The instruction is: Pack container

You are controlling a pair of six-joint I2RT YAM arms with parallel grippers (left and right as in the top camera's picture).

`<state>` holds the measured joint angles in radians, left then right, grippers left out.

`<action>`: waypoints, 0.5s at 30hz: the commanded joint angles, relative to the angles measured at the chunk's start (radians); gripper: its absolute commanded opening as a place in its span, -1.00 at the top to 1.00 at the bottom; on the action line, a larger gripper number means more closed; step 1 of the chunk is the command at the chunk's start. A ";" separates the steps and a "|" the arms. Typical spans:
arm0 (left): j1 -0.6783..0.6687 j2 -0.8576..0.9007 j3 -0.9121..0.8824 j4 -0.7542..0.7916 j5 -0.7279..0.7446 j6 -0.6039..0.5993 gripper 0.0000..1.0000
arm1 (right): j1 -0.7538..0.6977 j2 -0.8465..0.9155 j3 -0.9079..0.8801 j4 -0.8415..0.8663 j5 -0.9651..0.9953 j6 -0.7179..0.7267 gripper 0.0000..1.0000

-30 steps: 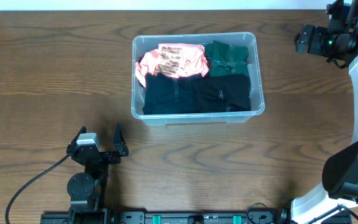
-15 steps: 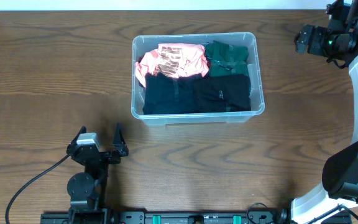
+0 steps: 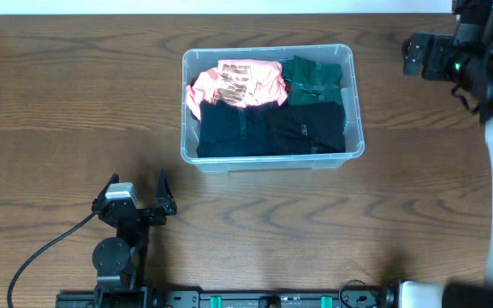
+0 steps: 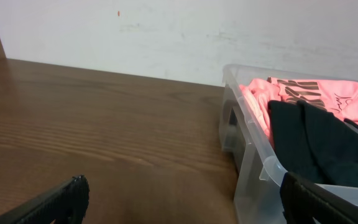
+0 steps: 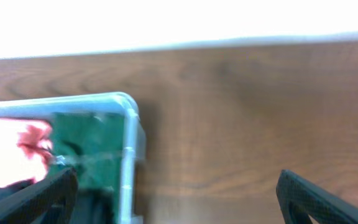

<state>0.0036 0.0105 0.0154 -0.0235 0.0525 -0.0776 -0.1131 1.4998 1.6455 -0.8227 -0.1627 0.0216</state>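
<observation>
**Status.** The container (image 3: pixel 272 162) is found on the table (image 3: pixel 58 103), toward its far middle and well apart from both arms. It is seen packed: a pink garment (image 3: pixel 238 81) and a green garment (image 3: pixel 313 73) at the far side, dark garments (image 3: pixel 268 128) along the near side. No further item is seen waiting outside it.

**End effectors.** The left gripper (image 3: pixel 136 184) is spread wide and empty. The right gripper (image 3: pixel 413 53) is likewise wide, with nothing held.

**Finding.** Packing is judged essentially complete.

Light is bright and even, from above. The bin (image 3: pixel 272 162) casts only a soft shadow on the table (image 3: pixel 75 103). Overhead and left wrist views are sharp. The right wrist view is blurred, its top washed out white.
</observation>
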 commanded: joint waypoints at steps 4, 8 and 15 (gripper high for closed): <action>0.002 -0.005 -0.011 -0.044 -0.012 0.006 -0.96 | 0.039 -0.311 -0.315 0.113 0.073 -0.071 -0.99; 0.002 -0.005 -0.011 -0.044 -0.012 0.006 -0.96 | 0.039 -0.481 -0.524 0.179 0.073 -0.072 -0.99; 0.002 -0.005 -0.011 -0.044 -0.012 0.006 -0.96 | 0.042 -0.820 -0.985 0.652 0.026 -0.071 -0.98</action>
<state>0.0036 0.0109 0.0208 -0.0315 0.0525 -0.0776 -0.0834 0.8024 0.8074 -0.2749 -0.1108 -0.0372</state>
